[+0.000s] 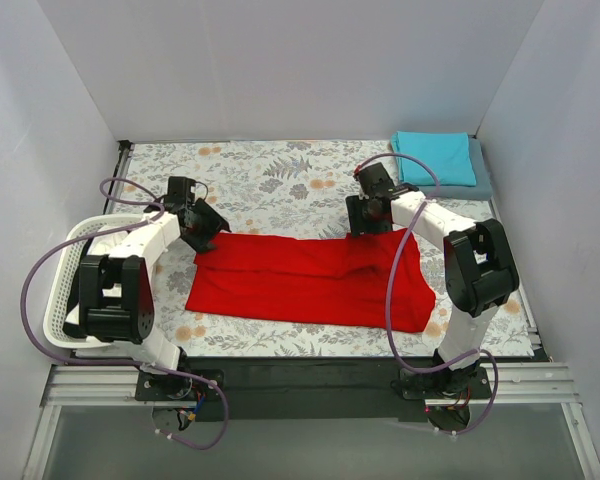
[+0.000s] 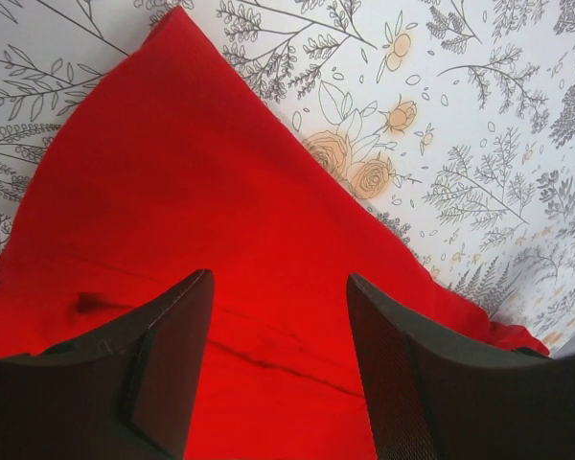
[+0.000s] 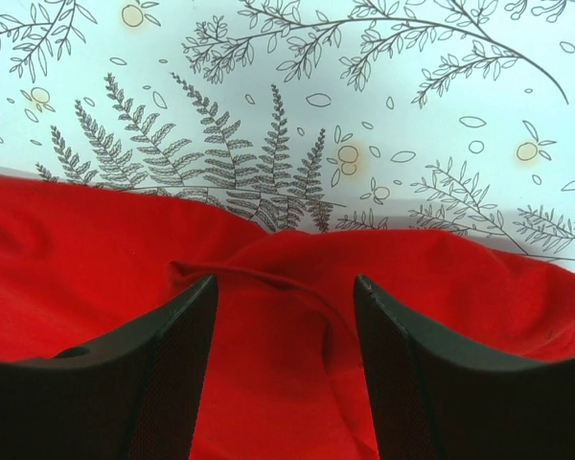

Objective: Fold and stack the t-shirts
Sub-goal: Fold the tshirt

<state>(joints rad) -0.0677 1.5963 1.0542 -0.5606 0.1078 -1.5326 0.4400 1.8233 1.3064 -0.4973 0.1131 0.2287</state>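
Cloth edge is what I must get right: the red t-shirt [image 1: 300, 280] lies as a long flat band across the middle of the tabletop [image 1: 280, 170], and I judge the step in hand to be taking its far edge for the next fold. My left fingers [image 2: 163, 345] are spread apart over the shirt's 10 o'clock corner. My right fingers [image 3: 163, 355] are likewise spread, over a small raised ridge at its 1 o'clock edge. Neither pair holds anything. I would close both pairs together, each catching every layer at the edge rather than only the top one, then lift level so the band does not skew. The ridge on the right offers an easy pinch. The left corner lies flat, so I would press down to the tabletop first. The teal shirt [image 1: 435, 158] sits folded on the grey-blue shirt [image 1: 483, 183] at 1 o'clock, well apart from the red one, and I take that to be the stack. Whether my tips already touch the cloth I cannot tell. The layer count, collar and sleeves do not show. My right arm and its cable cross the shirt's 3 o'clock end, and my left arm hides much of the basket [image 1: 58, 300] at 9 o'clock.
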